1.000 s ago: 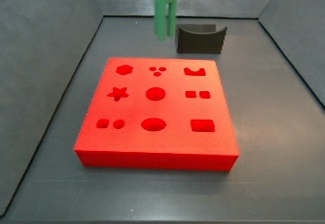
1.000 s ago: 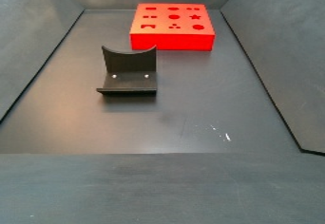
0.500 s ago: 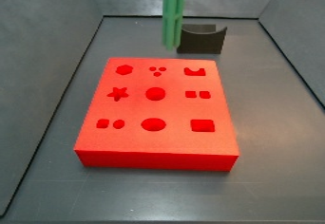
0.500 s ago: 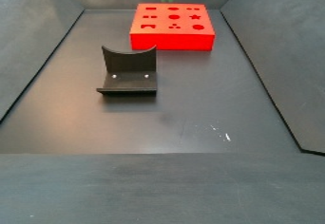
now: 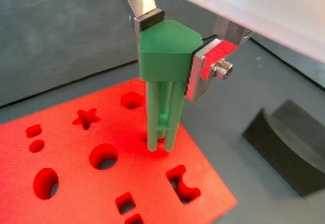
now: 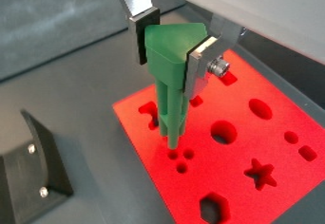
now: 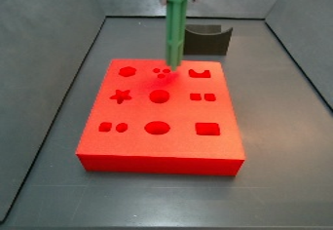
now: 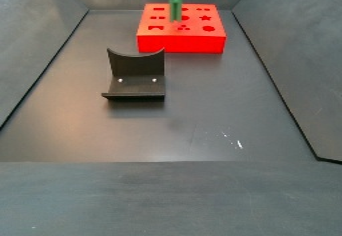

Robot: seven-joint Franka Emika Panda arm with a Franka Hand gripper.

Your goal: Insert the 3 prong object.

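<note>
Nearest in a side view, the fixture stands mid-floor, clear of the work. Beyond it the red block lies toward the far edge, its three-dot socket on its near side. The gripper pinches the 3 prong object by its head, upright, tips above that socket (not yet seated). Insertion has yet to begin; next calls for a straight, aligned push down.

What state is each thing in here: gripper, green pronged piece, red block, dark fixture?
Gripper: shut on the 3 prong object, above the red block.
3 prong object: upright, tips above the three-hole socket.
Red block: flat on the floor.
Fixture: standing apart, untouched.
</note>
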